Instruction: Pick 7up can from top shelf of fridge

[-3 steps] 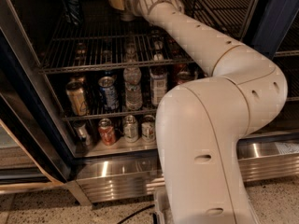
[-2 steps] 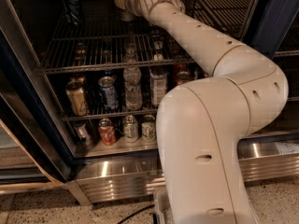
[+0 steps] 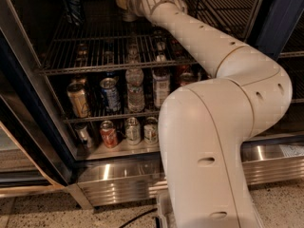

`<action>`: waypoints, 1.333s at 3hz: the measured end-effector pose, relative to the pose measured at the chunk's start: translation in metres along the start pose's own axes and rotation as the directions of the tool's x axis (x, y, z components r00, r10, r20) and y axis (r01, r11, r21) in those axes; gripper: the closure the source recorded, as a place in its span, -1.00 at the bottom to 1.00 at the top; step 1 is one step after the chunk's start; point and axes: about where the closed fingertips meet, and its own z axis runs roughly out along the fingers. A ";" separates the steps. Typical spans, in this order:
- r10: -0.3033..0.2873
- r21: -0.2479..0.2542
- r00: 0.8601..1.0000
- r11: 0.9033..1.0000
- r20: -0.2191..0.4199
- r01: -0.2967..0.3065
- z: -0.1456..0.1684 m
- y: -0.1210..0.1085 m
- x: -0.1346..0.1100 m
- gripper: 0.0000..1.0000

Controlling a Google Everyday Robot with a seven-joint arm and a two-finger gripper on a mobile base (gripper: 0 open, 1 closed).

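Observation:
My white arm [image 3: 204, 37] reaches up and left into the open fridge [image 3: 28, 103], over the top shelf [image 3: 95, 46], a grey wire rack. My gripper [image 3: 122, 0] is at the top edge of the view, above the middle of that rack. A pale silvery can [image 3: 127, 15], apparently the 7up can, stands right under the gripper and is mostly hidden by it. I cannot see whether the gripper touches it. A dark blue can [image 3: 72, 6] stands on the same rack to the left.
Lower racks hold cans and bottles: a gold can [image 3: 77, 99], a blue can [image 3: 110, 94], a water bottle [image 3: 135, 89], a red can [image 3: 109, 133]. The dark blue door frame [image 3: 280, 23] is at right, the stainless base [image 3: 118, 175] below. My arm's elbow blocks the right half.
The gripper has shifted very slightly at the pale can. The arm and everything else keep their places.

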 end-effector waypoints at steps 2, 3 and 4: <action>0.019 0.006 1.000 1.000 0.022 -0.019 -0.005 0.001 -0.003 1.00; 0.043 -0.002 0.998 0.999 0.051 -0.043 -0.013 0.000 -0.010 1.00; 0.066 -0.028 0.994 0.998 0.087 -0.064 -0.021 0.004 -0.023 1.00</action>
